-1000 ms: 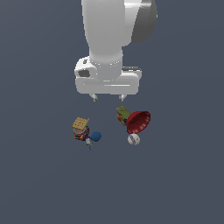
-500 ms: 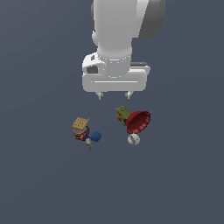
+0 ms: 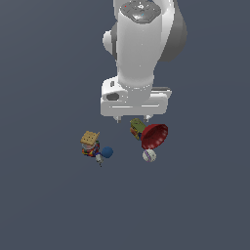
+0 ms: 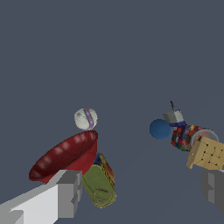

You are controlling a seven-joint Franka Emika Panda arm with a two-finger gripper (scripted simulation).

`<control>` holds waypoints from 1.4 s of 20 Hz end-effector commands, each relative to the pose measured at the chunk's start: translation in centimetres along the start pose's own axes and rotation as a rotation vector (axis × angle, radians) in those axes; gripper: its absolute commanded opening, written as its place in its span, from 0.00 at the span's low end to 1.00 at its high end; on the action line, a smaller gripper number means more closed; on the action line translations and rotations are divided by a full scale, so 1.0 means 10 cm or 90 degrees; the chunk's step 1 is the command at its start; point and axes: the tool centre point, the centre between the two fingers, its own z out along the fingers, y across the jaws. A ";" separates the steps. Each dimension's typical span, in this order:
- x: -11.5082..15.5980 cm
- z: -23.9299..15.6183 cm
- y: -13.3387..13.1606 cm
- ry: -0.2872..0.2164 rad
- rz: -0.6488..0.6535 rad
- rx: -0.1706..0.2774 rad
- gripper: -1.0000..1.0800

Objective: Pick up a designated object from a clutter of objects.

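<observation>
The designated object, a small whitish ball (image 3: 149, 156) with a purple band (image 4: 85, 118), lies on the floor touching the rim of the tilted red bowl (image 3: 154, 135) (image 4: 65, 155). A green-yellow tin can leans on the bowl's other side. To the exterior view's left sit a tan-topped multicoloured block (image 3: 90, 143) (image 4: 199, 146) and a blue ball (image 3: 107, 152) (image 4: 159, 129). My gripper (image 3: 133, 118) (image 4: 142, 192) hangs open above the clutter, behind the can, holding nothing. Grey fingers (image 4: 70, 192) frame the wrist view.
A small grey piece with a thin stem (image 4: 174, 115) rests beside the blue ball. Plain dark grey floor (image 3: 49, 205) surrounds the two small groups of objects.
The arm has shifted toward the exterior view's right and toward the objects. The objects have not moved.
</observation>
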 end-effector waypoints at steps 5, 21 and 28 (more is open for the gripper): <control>0.18 0.59 -0.28 0.001 -0.044 -0.005 0.96; 0.26 1.81 -0.89 0.006 -0.134 0.000 0.96; 0.25 1.86 -0.91 0.005 -0.137 0.000 0.96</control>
